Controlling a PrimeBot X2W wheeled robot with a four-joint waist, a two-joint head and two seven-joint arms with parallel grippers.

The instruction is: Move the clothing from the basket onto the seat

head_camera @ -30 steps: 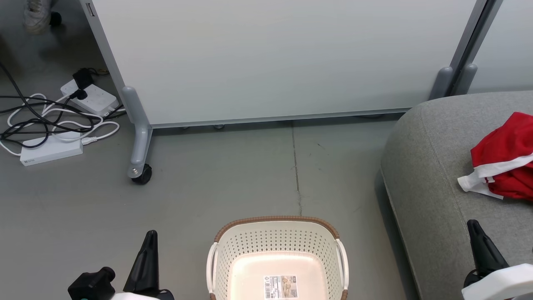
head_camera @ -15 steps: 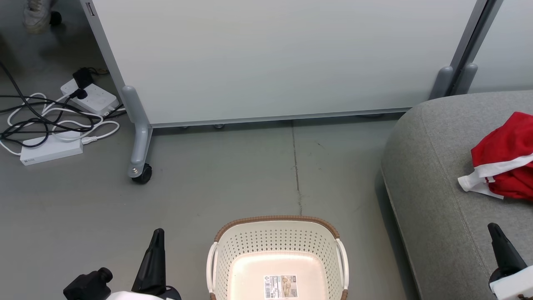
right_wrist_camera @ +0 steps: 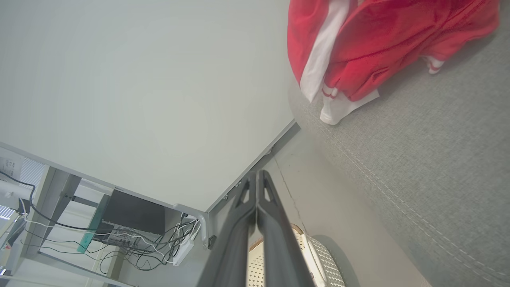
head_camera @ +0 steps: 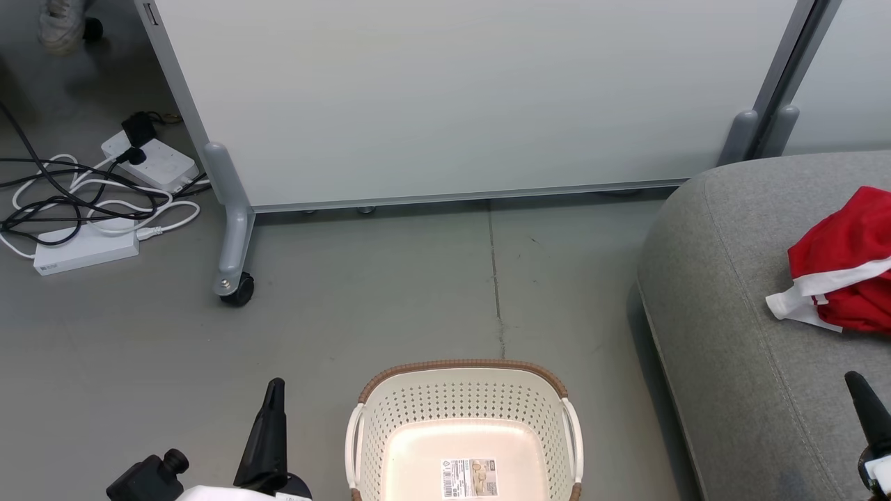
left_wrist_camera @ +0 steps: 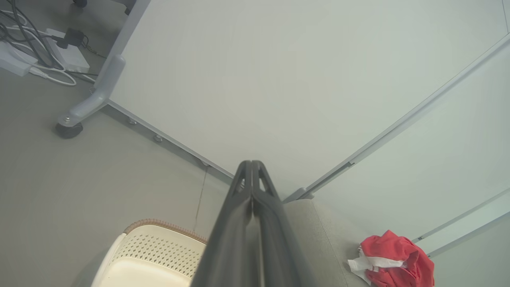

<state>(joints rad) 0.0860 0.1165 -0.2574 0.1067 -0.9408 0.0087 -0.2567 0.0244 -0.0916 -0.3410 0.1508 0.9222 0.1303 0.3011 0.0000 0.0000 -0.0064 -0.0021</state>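
At the lower left, left gripper (head_camera: 276, 387): clenched flat, nothing between the fingers; pointed up just beside the basket's left handle, apart from it; likely idle there because no garment was in the basket to grab.
right gripper (head_camera: 855, 381): likewise pressed shut and empty; hung over the front part of the seat, well short of the red heap; probably kept clear so the fabric could not snag.
basket (head_camera: 459, 365): stood upright on the floor between the two arms, near the seat's rounded corner; showed a bare bottom with only a barcode label; judged emptied.
clothing (head_camera: 846, 259): lay in a crumpled red mound with white bands on the seat cushion, a white flap trailing toward the basket side; rested wholly on the upholstery, back from the edge, so unlikely to slide off.
seat (head_camera: 724, 299): sat just right of the basket, close enough for a short carry.
partition (head_camera: 452, 97): stood behind on a caster foot (head_camera: 237, 291).
cables (head_camera: 90, 209): lay far left, well apart from the work.
task: looked finished.
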